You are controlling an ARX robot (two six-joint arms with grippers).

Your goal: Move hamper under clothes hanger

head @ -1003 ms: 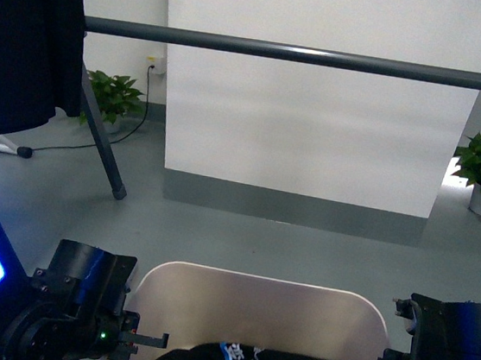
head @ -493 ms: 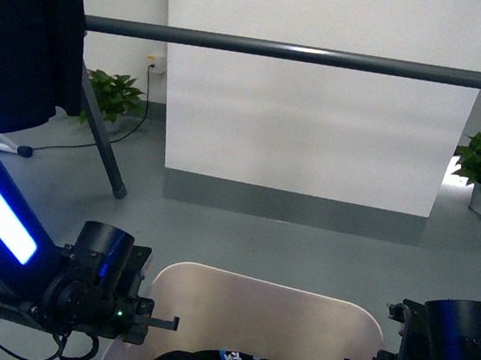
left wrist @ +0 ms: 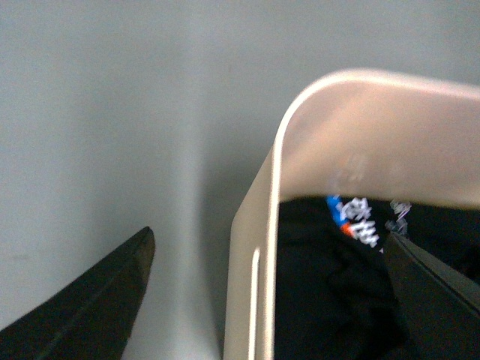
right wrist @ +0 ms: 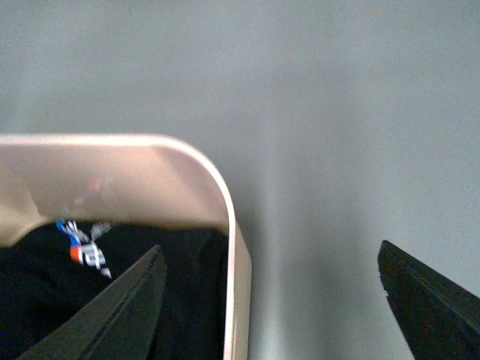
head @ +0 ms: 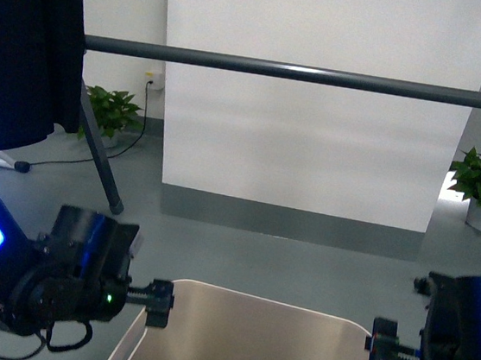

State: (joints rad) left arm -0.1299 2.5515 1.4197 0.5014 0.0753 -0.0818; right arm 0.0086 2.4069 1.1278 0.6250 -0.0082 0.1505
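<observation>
Two claws flank the hamper (head: 257, 338), a beige plastic bin that stands on the grey floor (head: 301, 256) with a bundle of dark clothes (left wrist: 330, 300) lying inside it. Beyond the hamper, on the side away from the robot, the clothes hanger (head: 305, 73) runs its long dark bar across the view, so the hamper does not look to be under it yet.

The left claw (left wrist: 268, 236) is spread wide and straddles the hamper's left wall, one finger outside over the floor and one inside above the clothes. The right claw (right wrist: 271, 253) is spread the same way across the hamper's right wall. Neither appears to press on the plastic.

The hamper should be light and fairly stiff, though its thin walls probably flex if squeezed hard. Its sides are smooth and tapered, so a pinch low on a wall would likely slip. Just under the rim, close to the slot handle (left wrist: 255, 300), is the better hold, taken on both walls together so the hamper slides without twisting.
</observation>
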